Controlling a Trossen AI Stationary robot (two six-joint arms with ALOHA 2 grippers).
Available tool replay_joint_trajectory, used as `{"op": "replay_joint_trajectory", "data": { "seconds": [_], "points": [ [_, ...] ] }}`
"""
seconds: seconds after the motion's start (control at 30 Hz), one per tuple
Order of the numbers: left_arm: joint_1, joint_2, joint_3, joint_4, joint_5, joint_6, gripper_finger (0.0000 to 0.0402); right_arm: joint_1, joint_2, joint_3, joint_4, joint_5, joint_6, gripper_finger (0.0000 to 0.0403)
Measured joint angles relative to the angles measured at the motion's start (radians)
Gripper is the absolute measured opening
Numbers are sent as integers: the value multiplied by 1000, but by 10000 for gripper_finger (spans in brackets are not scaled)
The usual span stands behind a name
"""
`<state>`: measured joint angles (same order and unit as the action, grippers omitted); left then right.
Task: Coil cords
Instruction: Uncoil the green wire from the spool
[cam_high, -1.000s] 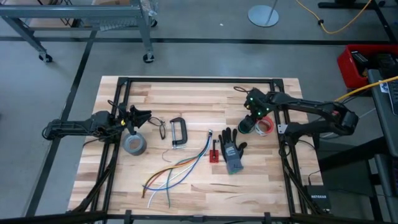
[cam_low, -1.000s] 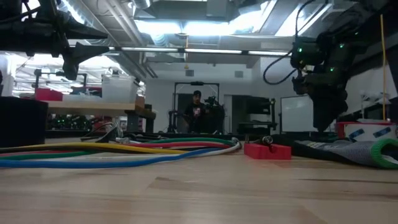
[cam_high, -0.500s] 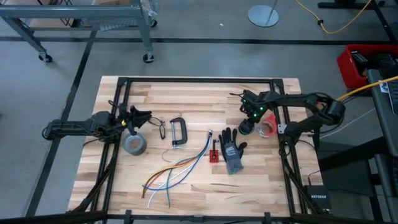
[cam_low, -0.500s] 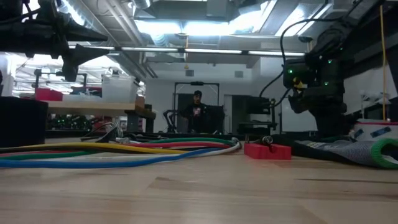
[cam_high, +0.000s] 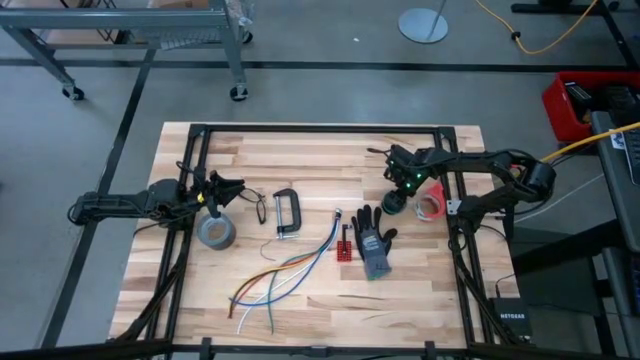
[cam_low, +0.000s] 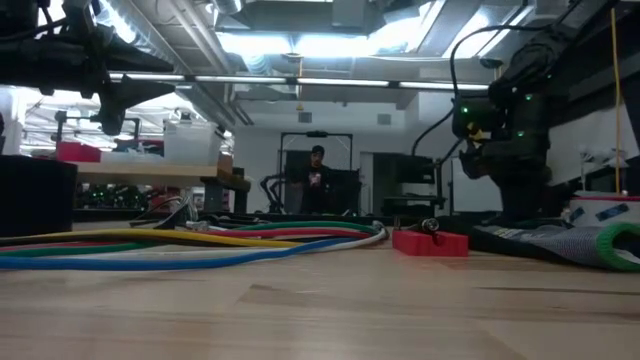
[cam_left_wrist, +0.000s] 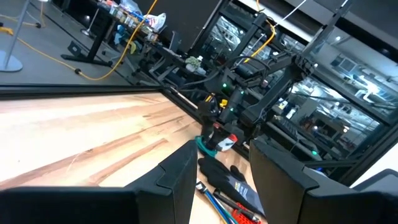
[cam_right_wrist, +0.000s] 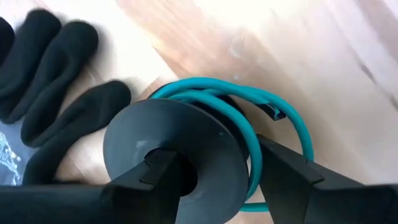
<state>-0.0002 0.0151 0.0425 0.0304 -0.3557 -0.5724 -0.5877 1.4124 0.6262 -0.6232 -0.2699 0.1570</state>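
1. We see the right gripper (cam_high: 398, 194) lowered over the teal cord (cam_right_wrist: 250, 134) at the table's (cam_high: 300, 160) right side, its fingers (cam_right_wrist: 287, 180) spread apart and closed on nothing.
2. The cord lies coiled in loops around a black round spool (cam_right_wrist: 177, 146), just beside the fingertips of the black glove (cam_high: 374, 245) and next to a red-and-white tape roll (cam_high: 431, 206).
3. We find the left gripper (cam_high: 226, 188) waiting at the left edge, jaws apart, near the grey tape roll (cam_high: 216, 231).
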Motion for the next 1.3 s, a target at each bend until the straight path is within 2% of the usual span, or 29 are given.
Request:
{"op": "replay_joint_trajectory", "data": {
  "seconds": [0.4, 0.53, 0.63, 0.87, 1.3],
  "points": [
    [0, 0, 0, 3, 0, 2, 139, -1, 0, 0, 112, 7, 20, 189],
    [0, 0, 0, 3, 0, 3, 139, -2, 0, 0, 139, -21, 49, 185],
    [0, 0, 0, 3, 0, 3, 139, -2, 0, 0, 150, -30, 51, 164],
    [0, 0, 0, 3, 0, 3, 139, -2, -3, 5, 166, -63, 53, 69],
    [0, 0, 0, 3, 0, 3, 139, -2, 0, 1, 251, -171, 99, 59]
  ]
}}
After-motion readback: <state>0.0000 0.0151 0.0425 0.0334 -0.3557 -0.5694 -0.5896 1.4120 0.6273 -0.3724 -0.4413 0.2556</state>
